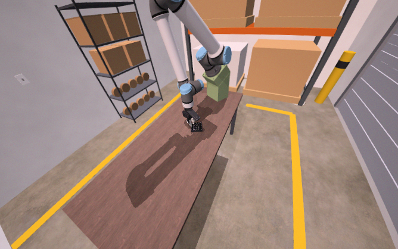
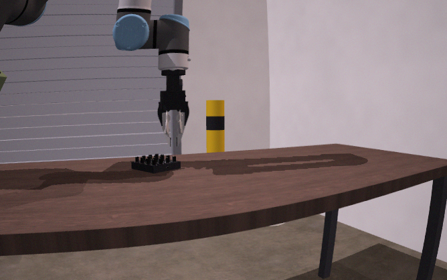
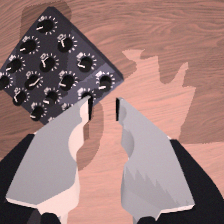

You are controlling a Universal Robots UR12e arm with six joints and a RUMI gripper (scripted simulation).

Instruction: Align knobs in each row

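The black knob box [image 1: 196, 127] [image 2: 155, 166] [image 3: 56, 33] lies on the table, set diagonally at upper left in the wrist view. Most visible pointers aim left or lower left there; the knob [image 3: 65, 43] second along the upper right edge and its neighbour [image 3: 47, 62] aim upper left. Row letters and marks are too small to read. My gripper [image 2: 173, 142] [image 3: 104, 99] is narrowly open and empty, pointing down above the box's corner. The corner knob [image 3: 105, 81] lies just ahead of the fingertips in the wrist view. The left finger hides part of the box's near edge and its knobs.
The brown table [image 1: 119, 217] [image 2: 267, 197] carries the box and the arm's green base [image 1: 218, 86]. The arm's shadow falls across the table and over part of the box. Shelves [image 1: 134, 111] and a yellow post [image 1: 330, 83] [image 2: 215, 141] stand beyond the table.
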